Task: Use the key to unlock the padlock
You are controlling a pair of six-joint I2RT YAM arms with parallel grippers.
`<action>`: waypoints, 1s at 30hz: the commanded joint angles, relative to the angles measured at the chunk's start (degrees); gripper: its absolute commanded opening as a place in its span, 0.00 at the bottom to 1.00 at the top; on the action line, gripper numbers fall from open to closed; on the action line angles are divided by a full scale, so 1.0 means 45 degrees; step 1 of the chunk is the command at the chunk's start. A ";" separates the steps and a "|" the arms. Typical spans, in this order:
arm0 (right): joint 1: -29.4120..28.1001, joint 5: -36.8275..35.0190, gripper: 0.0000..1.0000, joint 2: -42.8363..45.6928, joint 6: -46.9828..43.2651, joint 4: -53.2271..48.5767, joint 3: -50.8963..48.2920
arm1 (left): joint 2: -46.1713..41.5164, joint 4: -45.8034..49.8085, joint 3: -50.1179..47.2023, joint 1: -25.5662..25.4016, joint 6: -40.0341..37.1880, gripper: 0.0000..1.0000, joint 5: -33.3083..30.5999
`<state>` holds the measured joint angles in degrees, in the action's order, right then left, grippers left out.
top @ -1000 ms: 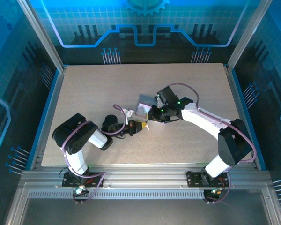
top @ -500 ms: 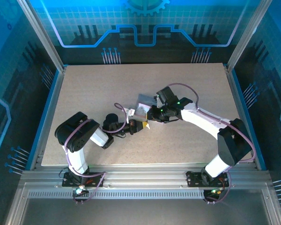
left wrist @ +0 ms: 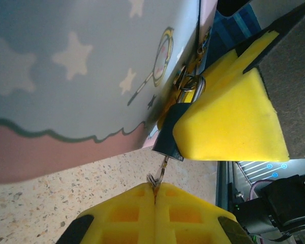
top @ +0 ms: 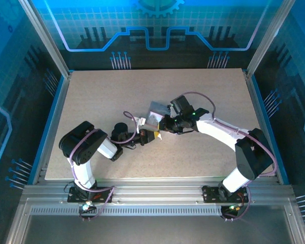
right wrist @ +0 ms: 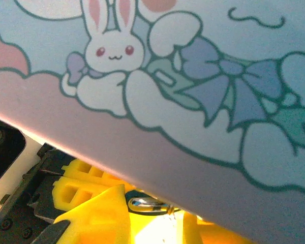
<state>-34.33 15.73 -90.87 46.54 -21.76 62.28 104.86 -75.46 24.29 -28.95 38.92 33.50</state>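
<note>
- Top cam: both my arms reach to mid table (top: 101, 96). L claw (top: 148, 136) comes in from the left and R claw (top: 164, 125) from the right. The tips almost meet, just beside the near edge of the pale tin (top: 154, 113). Padlock and key are too small to pick out here. Claw states can't be read from this view.
- L wrist cam: the L claw's two yellow fingers (left wrist: 117, 216) are pressed flat together, no gap. They pinch the key (left wrist: 161, 166) at its bow, where a small wire ring shows just above the tips. The key shaft runs up to the underside of the padlock (left wrist: 166, 143). How far the blade sits in the keyway, can't tell.
- Same cam: the padlock is a small dark body with a silvery shackle (left wrist: 192, 85) above it, near a brass-coloured fitting on the tin's edge. One R claw finger (left wrist: 229, 119) lies hard against the padlock's right side and covers most of it. The tin (star print) is at upper left, right behind the padlock; contact unclear. Speckled table below.
- R wrist cam: the tin's bunny-print lid is close overhead. Under its edge the shackle loop shows btw my R fingers (right wrist: 99, 216). Padlock body is hidden here. R claw reads as clamped on the padlock.
</note>
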 commanded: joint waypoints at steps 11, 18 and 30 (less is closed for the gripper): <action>-0.0206 0.0587 0.00 -0.0002 -0.0292 0.0361 -0.0723 | -0.1053 -0.1068 0.0725 0.0159 0.0387 0.00 0.0574; -0.0126 0.1679 0.00 -0.0178 0.0557 0.2106 -0.1460 | -0.0769 -0.1063 0.0793 -0.0034 0.0310 0.00 0.0253; -0.0189 0.0146 0.42 0.0505 0.1122 0.2384 -0.2113 | 0.0794 -0.1063 0.0942 -0.0778 -0.0132 0.00 -0.0880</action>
<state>-33.89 15.46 -90.70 50.96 -11.86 53.84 108.33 -72.58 26.55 -31.70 40.34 31.24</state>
